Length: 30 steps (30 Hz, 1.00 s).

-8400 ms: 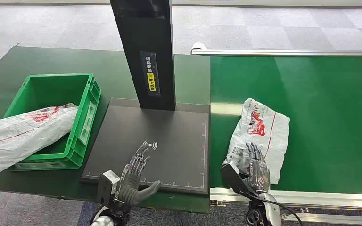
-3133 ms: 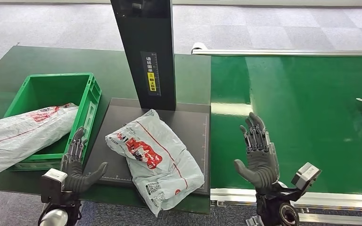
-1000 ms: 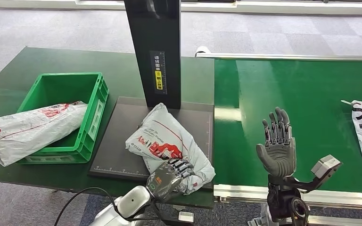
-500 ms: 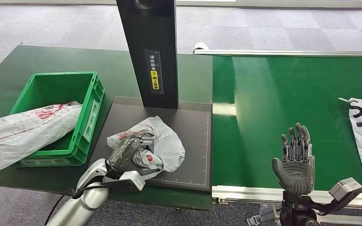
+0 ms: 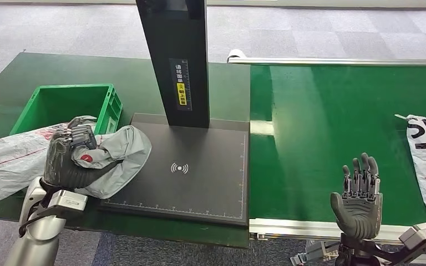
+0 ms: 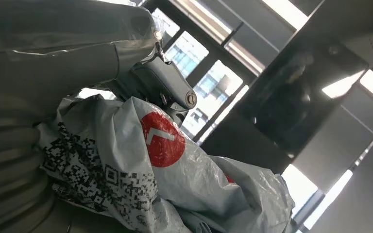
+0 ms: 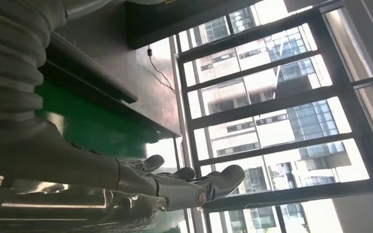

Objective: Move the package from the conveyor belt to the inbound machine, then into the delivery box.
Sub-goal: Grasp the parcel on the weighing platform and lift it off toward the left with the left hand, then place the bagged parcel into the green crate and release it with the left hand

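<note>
Well, the left hand [image 5: 66,158] gripped the crumpled grey package [image 5: 116,158], held up between the green delivery box [image 5: 61,102] and the inbound machine [image 5: 199,177], just beside the box's near corner. Another white bag [image 5: 5,163] lay in that box, drooping over its rim. The right hand [image 5: 359,194] stood upright, fingers spread, at the conveyor belt [image 5: 321,122] edge, holding nothing

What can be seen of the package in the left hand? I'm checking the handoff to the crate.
The package is a soft, crumpled grey-white plastic mailer bag. The left wrist view shows a red round logo with a white mark and a black QR code printed on it. The left hand grips it bunched, fingers wrapped over its top. It hangs over the left edge of the black scanner plate, beside the green crate, where another mailer bag already lies.
</note>
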Available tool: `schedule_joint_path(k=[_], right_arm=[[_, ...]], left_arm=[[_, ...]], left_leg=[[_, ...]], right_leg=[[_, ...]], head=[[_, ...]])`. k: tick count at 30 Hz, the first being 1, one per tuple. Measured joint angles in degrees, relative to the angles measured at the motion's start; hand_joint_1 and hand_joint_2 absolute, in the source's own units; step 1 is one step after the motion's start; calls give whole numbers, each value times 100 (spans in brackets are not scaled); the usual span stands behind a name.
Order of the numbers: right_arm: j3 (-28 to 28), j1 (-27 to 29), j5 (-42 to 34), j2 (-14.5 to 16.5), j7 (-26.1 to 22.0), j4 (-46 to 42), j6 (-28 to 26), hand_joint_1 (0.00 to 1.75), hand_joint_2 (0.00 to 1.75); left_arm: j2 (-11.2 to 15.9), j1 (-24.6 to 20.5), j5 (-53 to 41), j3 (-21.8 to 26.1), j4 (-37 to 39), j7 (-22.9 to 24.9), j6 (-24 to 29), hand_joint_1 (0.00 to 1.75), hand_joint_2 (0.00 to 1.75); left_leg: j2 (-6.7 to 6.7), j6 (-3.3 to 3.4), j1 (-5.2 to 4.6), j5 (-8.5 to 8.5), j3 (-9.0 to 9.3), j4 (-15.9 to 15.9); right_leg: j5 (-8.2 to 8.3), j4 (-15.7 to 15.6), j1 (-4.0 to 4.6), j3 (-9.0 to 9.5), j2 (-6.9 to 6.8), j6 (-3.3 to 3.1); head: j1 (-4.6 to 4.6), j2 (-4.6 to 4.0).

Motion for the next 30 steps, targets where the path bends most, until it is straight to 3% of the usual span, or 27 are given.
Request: schedule_joint_path(k=[5, 8, 12, 18, 25, 30], right_arm=[[7, 9, 1, 23, 0, -11, -1, 0, 175], [23, 0, -1, 22, 1, -9, 5, 0, 175], [128, -107, -57, -43, -31, 59, -76, 0, 175], [333, -246, -143, -146, -93, 230, -168, 0, 175], [494, -396, -110, -146, -71, 348, -221, 0, 175], [546, -531, -81, -122, 31, 407, -260, 0, 175]], left_arm=[[-11, -9, -141, 223, -135, -8, 159, 175, 175], [14, -132, -696, 287, -162, 64, 873, 175, 175], [176, -688, -1388, 406, -158, 474, 1673, 175, 175], [507, -1735, -1088, 665, -92, 613, 1804, 175, 175], [805, -2593, -983, 828, 148, 698, 1828, 175, 175], [984, -3274, -1512, 747, 469, 1031, 1771, 175, 175]], left_leg=[[0, 0, 0, 0, -2, 0], [-1, 0, 0, 0, -6, 1], [-1, 0, 2, 3, -7, 1], [-1, -2, 10, 6, -7, 1], [-1, -3, 12, 5, -11, 1], [1, -2, 12, 5, -12, 2]], right_leg=[[0, 0, 0, -1, 0, 0], [0, 0, 0, -4, 0, 0], [2, 1, 2, -5, -1, -2], [8, 4, 13, -5, 1, -10], [6, 3, 16, -12, 1, -11], [7, 3, 15, -11, 3, -11]], head=[[0, 0], [1, 0], [0, 0], [1, 0], [1, 0], [2, 0]])
